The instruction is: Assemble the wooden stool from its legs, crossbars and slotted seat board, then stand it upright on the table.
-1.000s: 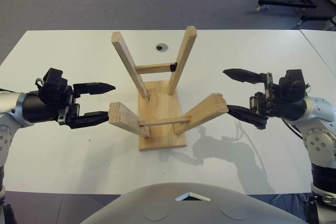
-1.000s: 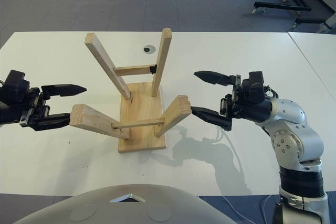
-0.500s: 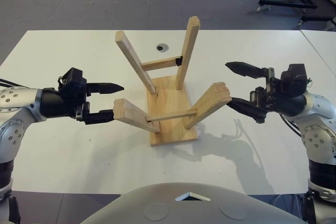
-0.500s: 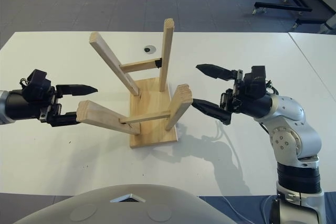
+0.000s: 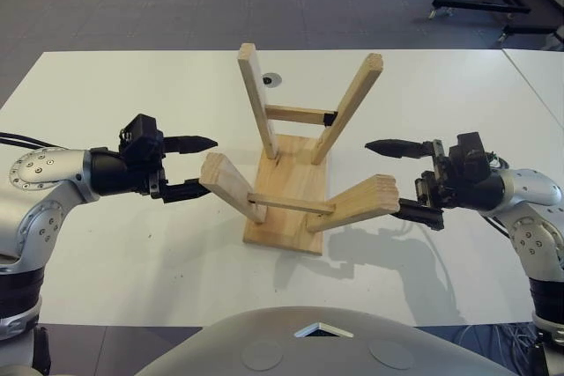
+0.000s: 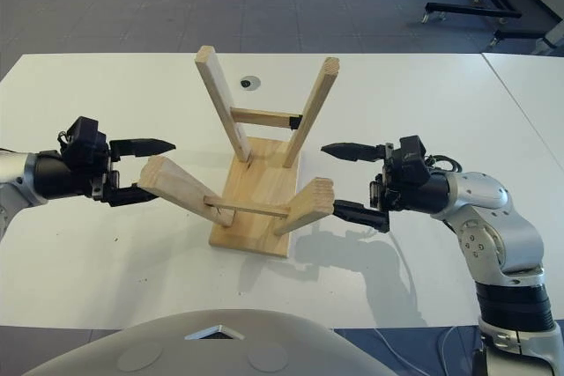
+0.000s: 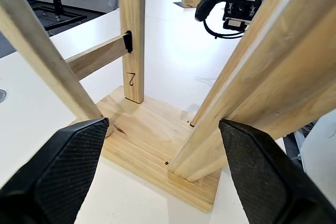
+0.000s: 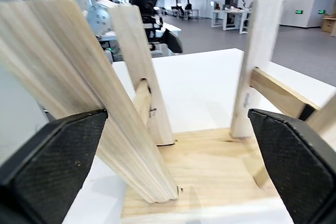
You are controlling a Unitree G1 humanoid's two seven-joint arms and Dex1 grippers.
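The left gripper [image 5: 192, 165] is part open at 9 o'clock of the upturned stool [image 5: 291, 203], one fingertip at the near-left leg [image 5: 231, 193]; whether they touch is hard to make out. The right gripper [image 5: 398, 179], open wider, has one finger at the near-right leg [image 5: 357, 204] at 3 o'clock. The seat board [image 5: 286, 233] lies flat mid-table [image 5: 115, 244].

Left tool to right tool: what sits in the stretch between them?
The stool's two near legs, joined by a crossbar, on the seat board, seen in the left eye view. The open left tool and right tool each have one finger at a leg end.
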